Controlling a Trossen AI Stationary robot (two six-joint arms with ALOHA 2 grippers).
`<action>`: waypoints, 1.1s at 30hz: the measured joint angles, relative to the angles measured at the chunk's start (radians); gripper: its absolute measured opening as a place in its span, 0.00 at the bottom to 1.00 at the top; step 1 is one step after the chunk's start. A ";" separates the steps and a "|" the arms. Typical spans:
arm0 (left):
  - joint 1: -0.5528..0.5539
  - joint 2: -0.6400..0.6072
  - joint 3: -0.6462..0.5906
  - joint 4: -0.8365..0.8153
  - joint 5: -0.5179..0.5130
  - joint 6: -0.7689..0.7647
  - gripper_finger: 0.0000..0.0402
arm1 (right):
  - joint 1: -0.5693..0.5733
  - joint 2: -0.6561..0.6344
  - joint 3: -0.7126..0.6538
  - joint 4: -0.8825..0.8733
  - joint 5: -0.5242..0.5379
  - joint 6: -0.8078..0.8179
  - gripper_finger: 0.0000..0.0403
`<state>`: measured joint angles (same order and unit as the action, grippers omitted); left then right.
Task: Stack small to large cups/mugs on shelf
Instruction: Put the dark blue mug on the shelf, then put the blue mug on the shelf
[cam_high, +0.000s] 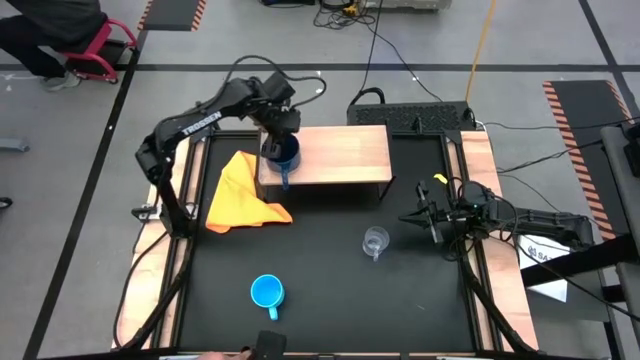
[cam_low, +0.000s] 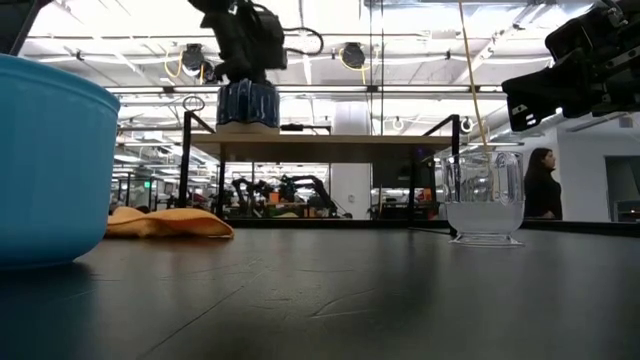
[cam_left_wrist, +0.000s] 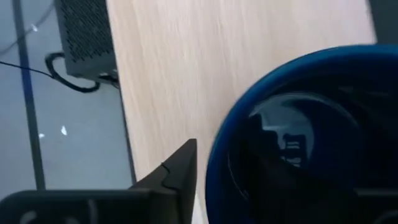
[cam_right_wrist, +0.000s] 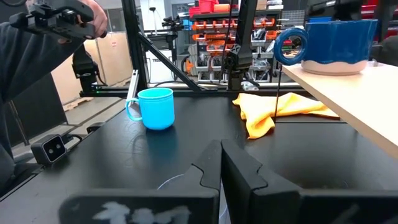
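The dark blue mug (cam_high: 284, 155) stands upright on its base at the left end of the light-wood shelf (cam_high: 345, 152), its handle toward the near edge. My left gripper (cam_high: 277, 122) comes down on the mug's top (cam_low: 247, 104). The light blue mug (cam_high: 267, 292) stands on the black table near its near edge. To its right, the clear glass cup (cam_high: 376, 241) stands in front of the shelf. My right gripper (cam_high: 422, 215) is shut and hovers level just right of the glass cup, pointing toward it. My left gripper's open fingers straddle the dark blue mug's rim (cam_left_wrist: 214, 163) from above, pointing down. One finger (cam_left_wrist: 180, 177) stands outside the wall; the other is hidden in the mug's dark inside. The mug is upright, with its base (cam_right_wrist: 336, 64) on the shelf.
A yellow-orange cloth (cam_high: 243, 193) lies crumpled on the table left of the shelf's near-left leg. The shelf right of the mug is bare wood. Wooden rails (cam_high: 482, 170) edge the table's sides. A person's hand (cam_right_wrist: 62, 18) shows beyond the table's near edge.
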<state>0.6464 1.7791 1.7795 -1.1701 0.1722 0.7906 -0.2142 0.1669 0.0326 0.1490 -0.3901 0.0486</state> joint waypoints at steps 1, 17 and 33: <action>0.000 0.000 0.000 -0.001 0.002 0.000 0.32 | 0.000 0.000 0.000 0.000 0.000 0.000 0.00; 0.000 -0.008 0.014 -0.001 0.010 -0.011 0.51 | 0.000 0.000 0.000 0.000 0.000 0.000 0.00; -0.021 -0.011 0.190 -0.114 0.025 -0.080 0.56 | 0.000 0.000 0.000 0.000 0.000 0.014 0.00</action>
<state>0.6250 1.7683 1.9694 -1.2844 0.1972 0.7103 -0.2142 0.1666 0.0326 0.1490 -0.3904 0.0629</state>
